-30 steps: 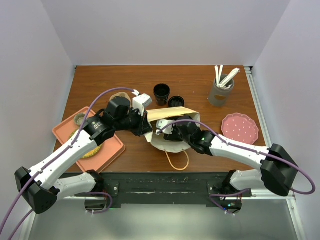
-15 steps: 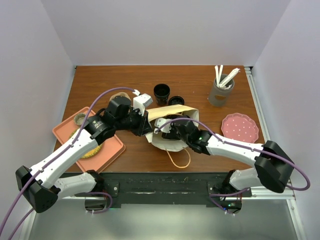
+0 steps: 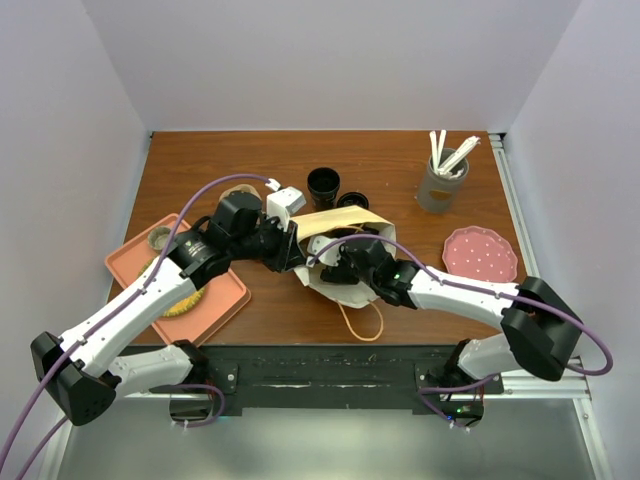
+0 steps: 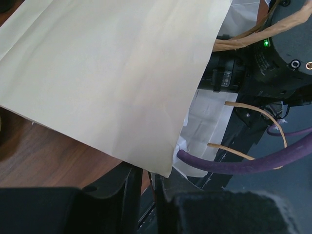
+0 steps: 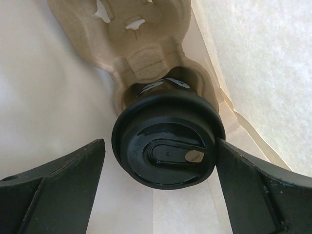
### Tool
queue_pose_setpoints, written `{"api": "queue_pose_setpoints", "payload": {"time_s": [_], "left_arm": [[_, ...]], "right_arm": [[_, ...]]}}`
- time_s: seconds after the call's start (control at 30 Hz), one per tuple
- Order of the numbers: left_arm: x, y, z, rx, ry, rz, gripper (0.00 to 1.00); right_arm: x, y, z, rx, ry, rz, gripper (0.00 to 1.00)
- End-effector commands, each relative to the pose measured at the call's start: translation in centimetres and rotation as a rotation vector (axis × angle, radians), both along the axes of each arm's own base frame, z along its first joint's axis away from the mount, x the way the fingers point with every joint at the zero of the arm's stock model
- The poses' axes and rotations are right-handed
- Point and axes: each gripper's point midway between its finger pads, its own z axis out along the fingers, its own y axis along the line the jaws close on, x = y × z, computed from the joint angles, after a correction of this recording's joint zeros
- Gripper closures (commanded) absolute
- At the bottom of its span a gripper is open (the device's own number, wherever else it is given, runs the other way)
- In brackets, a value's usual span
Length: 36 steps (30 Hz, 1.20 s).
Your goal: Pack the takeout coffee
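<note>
A: Is any writing readable in these views?

B: None. The takeout coffee has a white mark on its cup wall, cut off by the lid. Faint raised lettering circles that lid. Neither can be made out.

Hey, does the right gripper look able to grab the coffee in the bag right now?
Probably yes. The right gripper is inside the bag, open, a finger on each side of the coffee and nothing between. The coffee sits in a pulp carrier.
</note>
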Motion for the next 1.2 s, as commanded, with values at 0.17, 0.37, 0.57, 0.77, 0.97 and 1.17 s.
{"api": "queue_pose_setpoints", "payload": {"time_s": [0.17,0.37,0.57,0.77,0.97,1.17], "left_arm": [[0.5,-1.2,3.1,-0.083,-0.048,-0.013,0.78],[0.8,-1.6,3.4,-0.101,-0.036,-0.003,0.77],[1.3,-2.2,4.5,-0.112,-0.018,0.011,0.75],[1.6,-2.3,4.9,-0.090,0.013,0.020,0.71],[1.7,-2.4,5.5,-0.100,0.020,0.033,0.69],[1.7,-2.4,6.0,-0.104,0.026,0.042,0.65]], "right_arm": [[-0.2,-0.5,1.5,0.004,0.028,-0.016,0.03],[-0.3,-0.5,3.1,0.006,0.041,0.006,0.02],[-1.1,-0.2,3.8,0.008,0.102,0.026,0.02],[-2.3,-0.3,4.4,-0.009,0.177,0.049,0.02],[-3.3,-0.4,4.8,-0.013,0.238,0.061,0.02],[-3.5,-0.8,5.2,-0.036,0.266,0.035,0.01]]}}
